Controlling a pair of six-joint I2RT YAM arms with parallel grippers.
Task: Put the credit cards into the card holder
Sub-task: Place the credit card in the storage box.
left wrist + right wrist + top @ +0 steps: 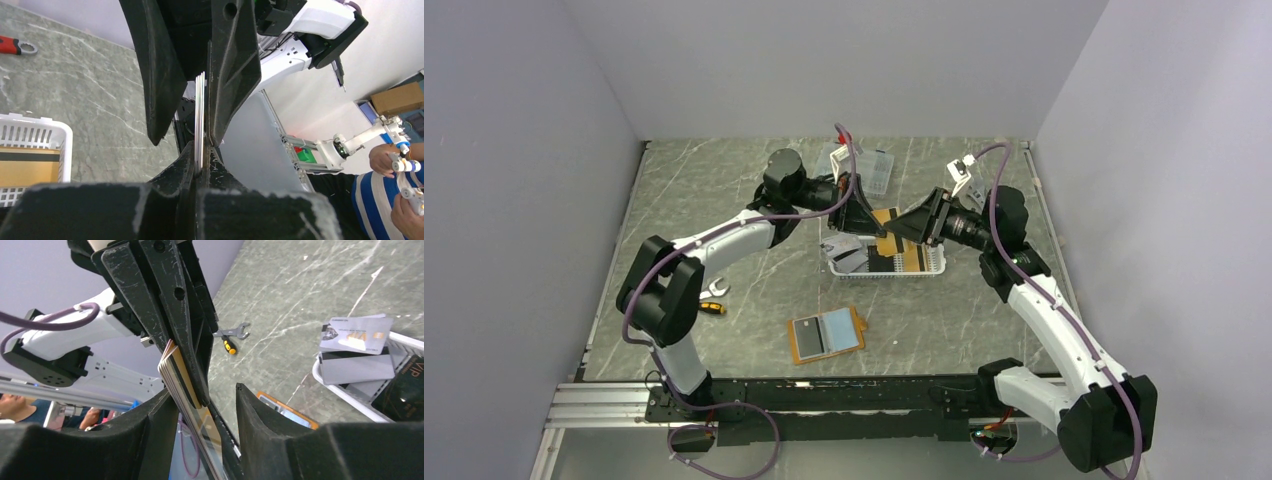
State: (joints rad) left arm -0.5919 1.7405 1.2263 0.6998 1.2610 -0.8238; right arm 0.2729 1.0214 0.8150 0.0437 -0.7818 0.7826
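Left gripper (200, 172) pinches the stack of credit cards (172, 367) above the white basket (934, 268); fingers (280, 440) of the right gripper (205, 402) stand spread around it. Gripped near 1 edge, cards may fan and slip; card holder (827, 334) lies open on the table (724, 200)

bright even light, soft shadows; near fingers (100, 210) blurred

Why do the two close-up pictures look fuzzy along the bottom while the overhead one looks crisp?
Top external view: evenly lit, sharp throughout. Left wrist view: the left fingers sit at the lens and blur; the credit cards between them look crisp. Right wrist view: the right fingers are soft, the white basket sharp.
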